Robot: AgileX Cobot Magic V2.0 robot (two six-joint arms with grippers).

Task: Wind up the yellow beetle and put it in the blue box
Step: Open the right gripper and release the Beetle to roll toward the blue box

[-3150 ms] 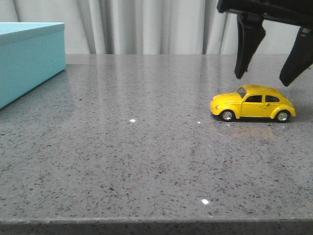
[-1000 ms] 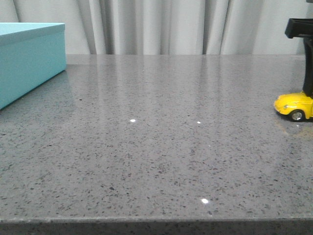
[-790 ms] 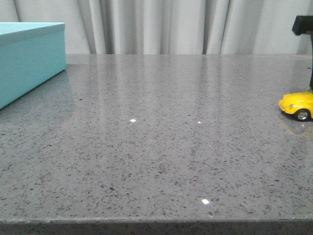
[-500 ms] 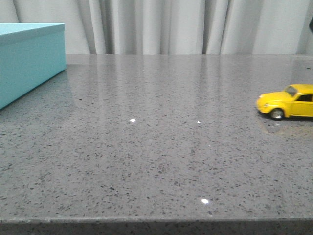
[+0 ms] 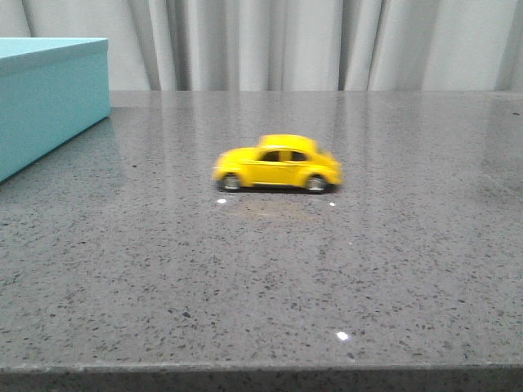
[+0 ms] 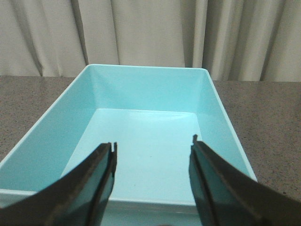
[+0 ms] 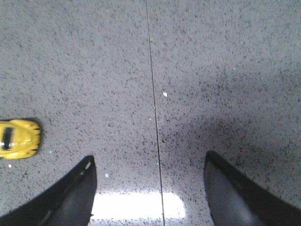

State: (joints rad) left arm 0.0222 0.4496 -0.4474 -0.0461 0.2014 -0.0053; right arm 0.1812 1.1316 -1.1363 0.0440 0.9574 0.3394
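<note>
We are finding no readable text, label, brand, number or sign on anything in these three views.

Yellow beetle (image 5: 278, 164) stood on the table (image 5: 261, 278), well to the right of the blue box (image 5: 49, 90). Box sat at the table's left edge, beetle's nose pointing toward it.

The left gripper (image 6: 153, 181) has two dark, nearly black fingers (image 6: 89, 188) with flat inner faces and narrow, rounded tips, their matte surfaces catching a faint turquoise tint. The right gripper (image 7: 148, 193) has two fingers (image 7: 240, 195) of the same dark, smooth material, broad at the base and narrowing to rounded points.
</note>
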